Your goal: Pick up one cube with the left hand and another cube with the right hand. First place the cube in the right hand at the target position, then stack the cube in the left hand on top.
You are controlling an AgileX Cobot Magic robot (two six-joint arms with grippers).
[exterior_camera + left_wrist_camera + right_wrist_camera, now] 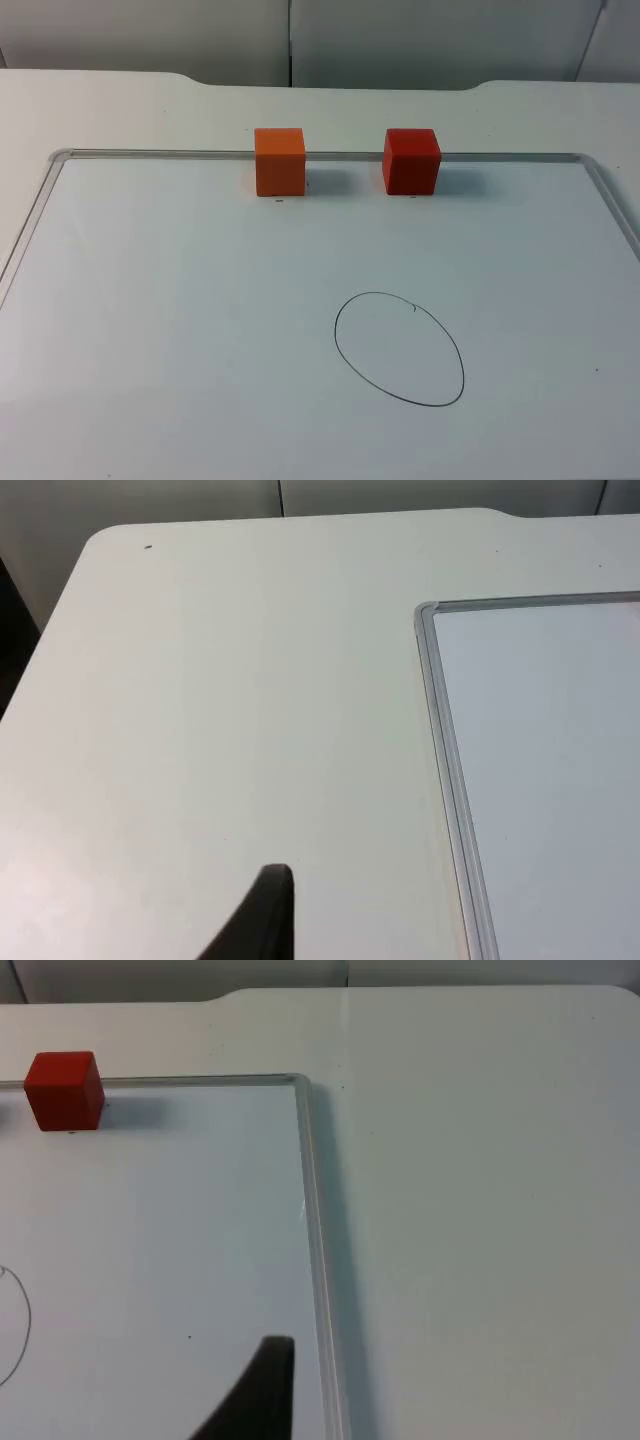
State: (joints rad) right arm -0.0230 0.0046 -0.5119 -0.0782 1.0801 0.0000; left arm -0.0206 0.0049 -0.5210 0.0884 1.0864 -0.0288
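Along far edge of whiteboard (120, 300): orange cube (279, 161) left, red cube (411, 160) right, apart. Drawn oval (399, 348) nearer, right of centre. Left gripper (262, 920) over bare table (220, 700), left of board; right gripper (262, 1395) over board's right edge. Finger spread of both: cannot tell.

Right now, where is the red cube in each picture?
Top view: the red cube sits right of centre at the whiteboard's far edge, to the right of the orange cube.
Right wrist view: the red cube stands against the far frame edge, some way from the frame's corner.
Left wrist view: a frame corner with table top beside it.
Shared landmark: the whiteboard frame.
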